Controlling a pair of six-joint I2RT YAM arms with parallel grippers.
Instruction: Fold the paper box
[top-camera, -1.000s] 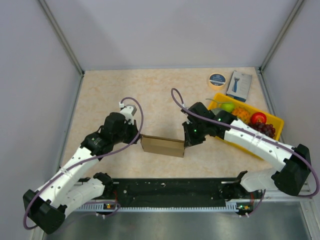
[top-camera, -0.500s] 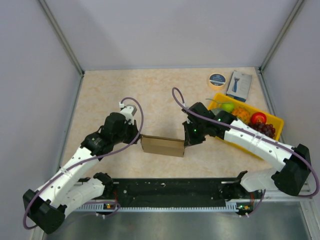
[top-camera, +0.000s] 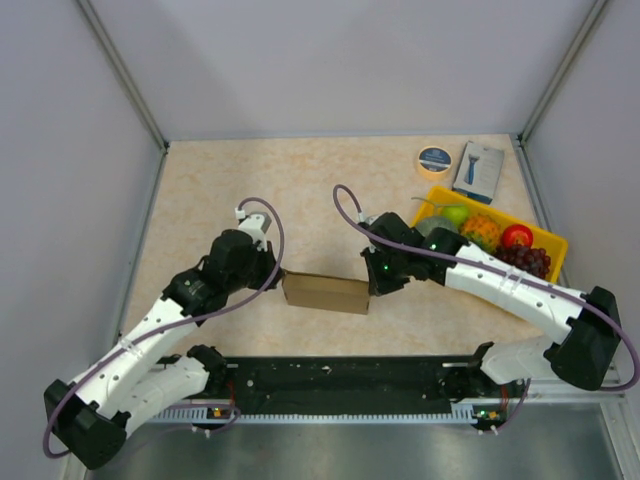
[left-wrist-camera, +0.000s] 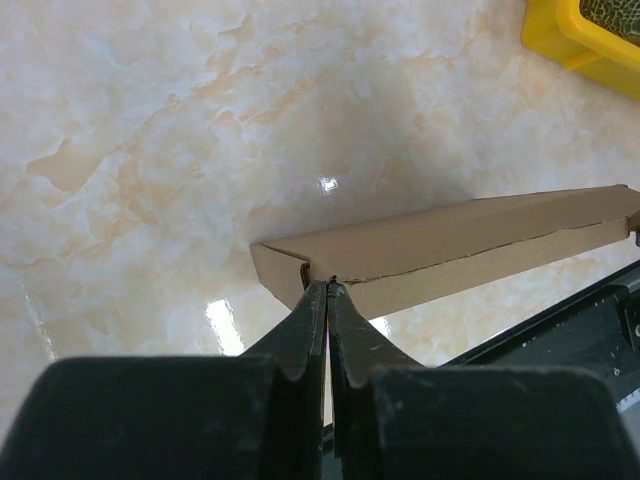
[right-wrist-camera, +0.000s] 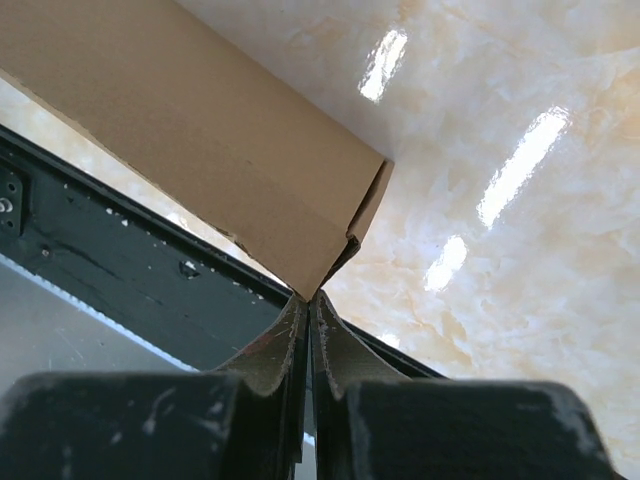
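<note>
The paper box (top-camera: 325, 292) is a long, flat brown carton held above the table between the two arms. My left gripper (top-camera: 279, 273) is shut, with its tips touching the carton's left end. In the left wrist view the shut tips (left-wrist-camera: 327, 290) meet the end corner of the carton (left-wrist-camera: 450, 240). My right gripper (top-camera: 371, 285) is shut at the carton's right end. In the right wrist view its tips (right-wrist-camera: 307, 298) touch the lower corner of the carton (right-wrist-camera: 200, 140), beside a tucked end flap. Thin cardboard is pinched between each pair of fingers.
A yellow tray (top-camera: 552, 242) of fruit stands at the right, behind the right arm, and its corner shows in the left wrist view (left-wrist-camera: 585, 45). A blue-and-white box (top-camera: 478, 170) and a tape roll (top-camera: 434, 160) lie at the back right. A black rail (top-camera: 340, 380) runs along the near edge.
The right arm's wrist has shifted a little to the left and back. The left wrist has hardly moved. The carton has stayed where it was.
</note>
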